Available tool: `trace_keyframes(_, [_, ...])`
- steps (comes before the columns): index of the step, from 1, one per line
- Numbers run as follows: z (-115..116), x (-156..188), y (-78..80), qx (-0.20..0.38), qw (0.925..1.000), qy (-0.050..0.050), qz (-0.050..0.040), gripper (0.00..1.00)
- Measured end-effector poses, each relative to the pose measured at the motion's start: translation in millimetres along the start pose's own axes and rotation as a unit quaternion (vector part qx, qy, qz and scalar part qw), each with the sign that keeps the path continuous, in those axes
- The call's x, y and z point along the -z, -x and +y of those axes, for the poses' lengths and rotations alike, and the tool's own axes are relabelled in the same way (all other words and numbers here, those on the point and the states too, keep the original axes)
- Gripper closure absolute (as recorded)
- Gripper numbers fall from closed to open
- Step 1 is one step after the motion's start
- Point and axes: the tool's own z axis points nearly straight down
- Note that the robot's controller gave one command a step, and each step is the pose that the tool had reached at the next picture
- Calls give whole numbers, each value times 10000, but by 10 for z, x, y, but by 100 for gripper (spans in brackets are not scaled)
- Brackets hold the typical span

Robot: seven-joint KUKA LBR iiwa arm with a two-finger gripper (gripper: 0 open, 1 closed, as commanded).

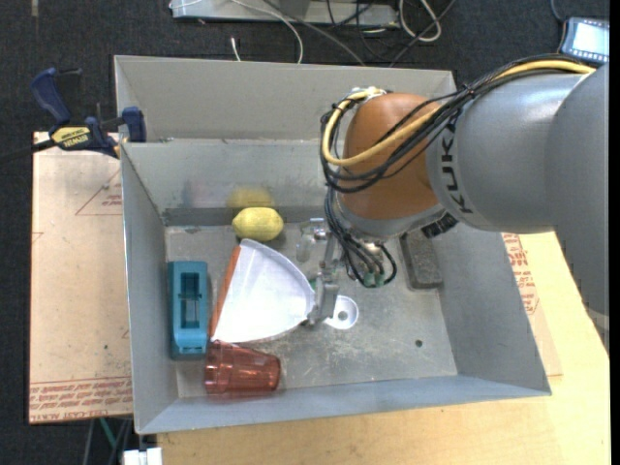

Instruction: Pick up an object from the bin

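Gripper [325, 298]: low at the centre of the bin [145, 260], at the right edge of the white fan-shaped piece [260, 294]; open or closed, cannot tell. Step, as judged: settling for a grasp. Next: close firmly on that thin edge, lift straight. Nearby: yellow lemon [257, 223], red cup [242, 371].

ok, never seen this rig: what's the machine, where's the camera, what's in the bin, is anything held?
One camera looks down on a grey metal bin from above, slightly sideways. A grey robot arm with an orange cover reaches in from the right; its pincer hangs low at the right edge of a white fan-shaped sheet with an orange rim. Also inside: a yellow lemon-shaped thing, a teal rectangular plastic tool, a clear red plastic cup on its side, a grey-brown block. Whether anything is held, I can't tell.
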Motion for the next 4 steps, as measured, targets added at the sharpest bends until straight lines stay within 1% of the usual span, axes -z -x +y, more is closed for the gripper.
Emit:
trace_keyframes(1, [-5,40,18,-16,10000,3,-34,0])
trace_keyframes(2, [1,-688,-280,351,9994,15,-63,0])
trace_keyframes(3, [72,-686,-253,996,9950,8,-116,0])
trace_keyframes(4, [575,-699,-150,1247,9922,14,-77,0])
